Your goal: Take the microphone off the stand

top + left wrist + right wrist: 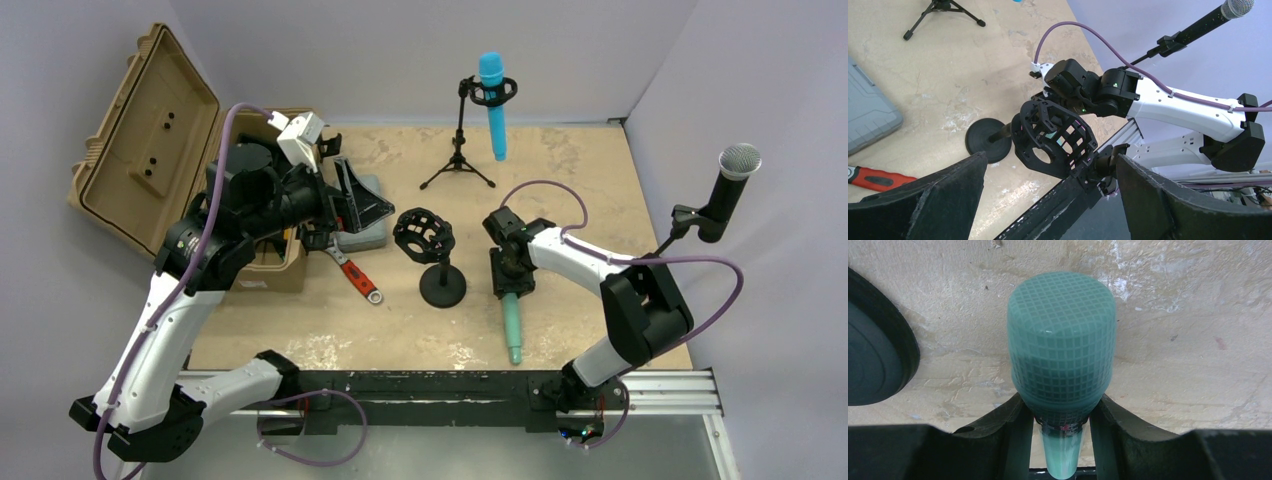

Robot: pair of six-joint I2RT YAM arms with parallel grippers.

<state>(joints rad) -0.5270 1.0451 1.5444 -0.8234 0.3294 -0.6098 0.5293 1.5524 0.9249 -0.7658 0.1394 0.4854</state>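
- Clamping on the neck of the green microphone point(1062, 345), the right claw point(1060, 412) is squeezing it from both sides just below the mesh head.
- The microphone is sitting out of the stand point(441, 285), low over the tabletop point(580, 180) just right of the stand's round base, its handle pointing toward the near edge; whether it is touching the surface I cannot tell.
- The stand's black cage holder point(423, 234) is standing empty.
- The left claw point(345, 200) is hanging released, jaws spread wide and gripping nothing, over by the grey box point(378, 236) and the tan case point(140, 140).
- A red-handled wrench point(355, 275) is lying between the case and the stand.
- At the back a blue microphone point(493, 105) is sitting on a tripod, and a black one point(730, 185) is perching at the right edge.
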